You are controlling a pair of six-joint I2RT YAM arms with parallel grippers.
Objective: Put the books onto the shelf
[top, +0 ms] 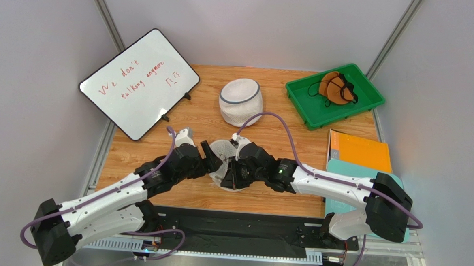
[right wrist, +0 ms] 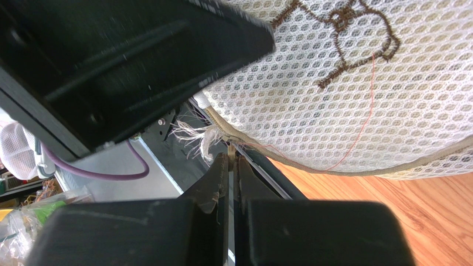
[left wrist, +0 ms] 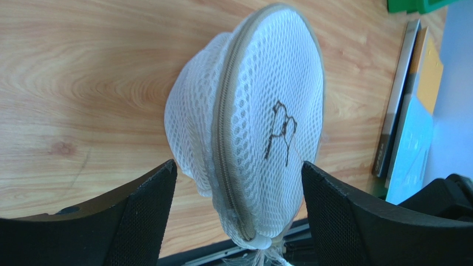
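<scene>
At the front of the wooden table (top: 278,202), just past the arms' bases, both grippers meet at a round white mesh pouch (left wrist: 250,111) with a tan zipper seam and a small brown stitched figure on its face. The left gripper (left wrist: 236,169) has its jaws spread wide, one finger on each side of the pouch's lower end: the finger away from the seam sits very close to the mesh, while the other stands clear of it. The right gripper (right wrist: 230,160) has its jaws pressed together, pinching a thin tab at the pouch's seam edge beside a tuft of frayed threads (whether the pouch also rests on the wood, I cannot tell). Farther back at the table's right edge lie the books, flat and side by side: a teal book (top: 347,170) partly under the right arm, and an orange book (top: 363,152) just beyond it. Along the far side stand a whiteboard (top: 139,82) with red handwriting at the left, a white mesh basket (top: 241,103) in the middle, and a green tray (top: 366,94) at the right holding a brown fabric piece (top: 336,88) with black cords.
</scene>
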